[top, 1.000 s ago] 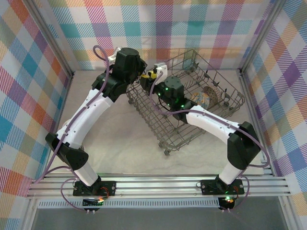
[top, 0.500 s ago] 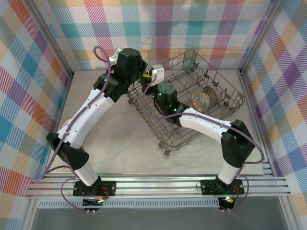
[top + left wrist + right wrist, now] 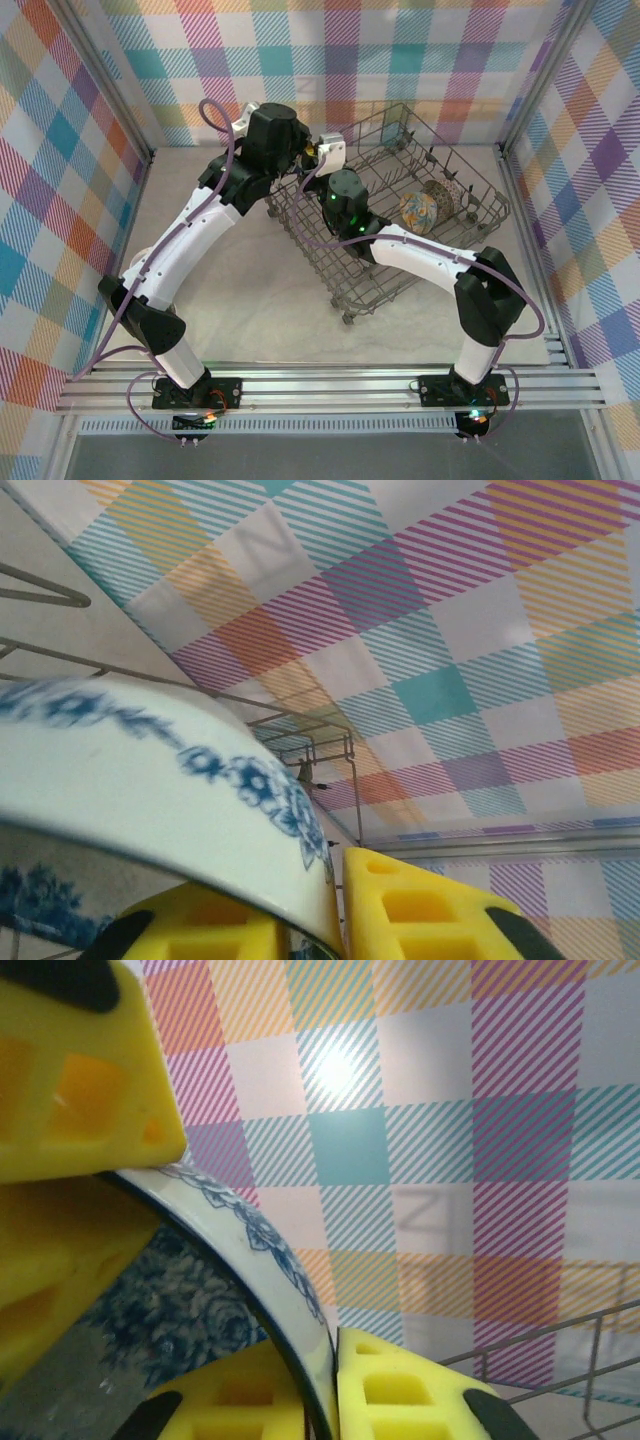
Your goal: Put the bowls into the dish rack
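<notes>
Plaid walls (image 3: 330, 60) close in a pale table (image 3: 250, 290) on its left, far and right sides. The grey wire dish rack (image 3: 335, 265) sits skewed on the table right of centre, one corner pointing toward the near edge. The left arm (image 3: 190, 235) arches from its near-left base up to the rack's far-left corner. The right arm (image 3: 430, 255) bends from the near-right base across the rack to the same corner. Two bowls stand on edge among the tines at the rack's right side: a floral bowl (image 3: 418, 210), and a brown-patterned bowl (image 3: 443, 194) just beside it, farther right. A blue-and-white bowl (image 3: 333, 150) is held in the air over the rack's far-left corner, between the two wrists. In the left wrist view, the left gripper (image 3: 338, 910) is letting go of this bowl (image 3: 150, 780), its rim still between the yellow fingers, with rack wire (image 3: 330, 750) and the wall behind. In the right wrist view, the right gripper (image 3: 332, 1400) clamps the rim of the bowl (image 3: 255, 1245) between its yellow fingers. The left gripper's fingers (image 3: 70, 1080) are opening around the same rim higher up, and a bit of rack wire (image 3: 560, 1345) shows at the lower right.
</notes>
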`<control>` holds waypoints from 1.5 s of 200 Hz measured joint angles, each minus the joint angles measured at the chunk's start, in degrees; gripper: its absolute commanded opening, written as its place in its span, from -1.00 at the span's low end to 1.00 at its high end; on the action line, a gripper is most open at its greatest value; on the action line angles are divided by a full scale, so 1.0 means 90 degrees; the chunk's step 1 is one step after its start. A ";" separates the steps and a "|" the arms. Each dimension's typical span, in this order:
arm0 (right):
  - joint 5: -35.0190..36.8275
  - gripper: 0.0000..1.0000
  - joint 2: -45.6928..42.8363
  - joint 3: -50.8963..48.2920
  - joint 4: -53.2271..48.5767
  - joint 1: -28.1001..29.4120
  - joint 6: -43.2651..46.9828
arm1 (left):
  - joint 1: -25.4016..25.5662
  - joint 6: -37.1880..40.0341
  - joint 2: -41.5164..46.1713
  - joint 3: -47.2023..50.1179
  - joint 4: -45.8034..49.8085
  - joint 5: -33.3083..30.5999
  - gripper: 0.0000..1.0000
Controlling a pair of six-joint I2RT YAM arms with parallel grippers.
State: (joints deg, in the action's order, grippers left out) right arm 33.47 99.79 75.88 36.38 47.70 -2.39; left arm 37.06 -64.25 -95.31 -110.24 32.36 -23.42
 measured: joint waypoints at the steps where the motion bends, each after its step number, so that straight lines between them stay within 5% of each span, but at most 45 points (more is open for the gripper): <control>1: 0.0005 -1.00 0.0000 0.0000 0.0000 0.0000 0.0007 | 0.0000 0.0012 0.0000 0.0005 -0.0002 0.0000 -0.41; 99: 0.0338 -1.00 0.0070 0.0877 -0.0838 -0.0415 0.0056 | -0.0007 0.0590 0.0012 0.0262 -0.0920 0.0214 0.43; 130: 0.0622 -1.00 0.0374 0.1511 -0.1605 -0.0777 0.0034 | -0.0369 0.1122 0.0002 0.0012 -0.0988 0.0801 0.47; 177: 0.1110 -1.00 0.0971 0.2455 -0.2919 -0.1175 0.0231 | -0.1758 0.1270 -0.0272 -0.0466 -0.1464 0.2436 0.51; 222: 0.1637 -1.00 0.0959 0.2526 -0.3706 -0.1309 0.1268 | -0.2657 0.1722 -0.0702 -0.0668 -0.1372 0.3871 0.51; 300: 0.2713 -1.00 -0.0641 0.1642 -0.5238 -0.1348 0.2416 | -0.3293 0.3249 -0.0386 0.0454 -0.1095 0.5032 0.54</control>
State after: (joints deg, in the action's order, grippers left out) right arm 57.89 94.02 90.65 -10.76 35.57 19.35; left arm 7.42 -35.00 -98.78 -106.15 22.50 21.87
